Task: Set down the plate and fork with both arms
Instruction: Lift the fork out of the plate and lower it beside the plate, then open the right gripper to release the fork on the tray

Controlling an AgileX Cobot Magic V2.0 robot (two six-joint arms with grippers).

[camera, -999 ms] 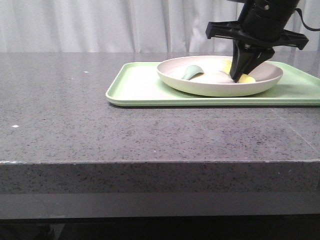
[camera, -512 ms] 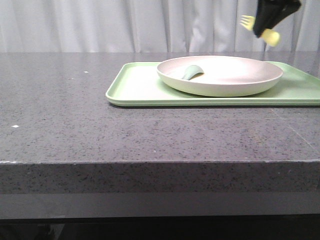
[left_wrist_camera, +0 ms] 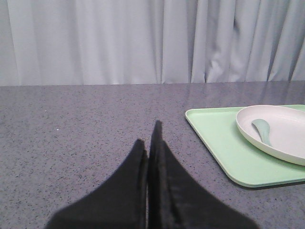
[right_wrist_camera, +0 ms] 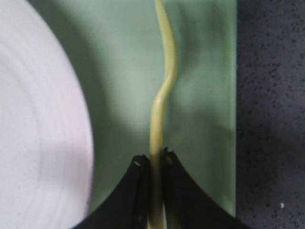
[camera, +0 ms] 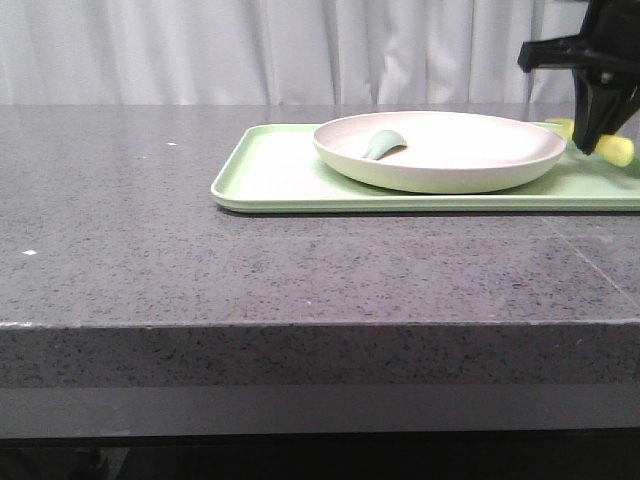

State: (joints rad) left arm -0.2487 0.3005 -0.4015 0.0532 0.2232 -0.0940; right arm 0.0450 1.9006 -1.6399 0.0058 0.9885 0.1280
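My right gripper (right_wrist_camera: 153,164) clamps the fork (right_wrist_camera: 161,105) over the green tray (right_wrist_camera: 200,95), seemingly beside the plate (camera: 440,150); my left gripper (left_wrist_camera: 151,143) is closed, empty.

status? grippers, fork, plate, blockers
Right gripper shut on fork, over tray beside plate. Left gripper shut, empty, away from tray. Spoon sits in plate.
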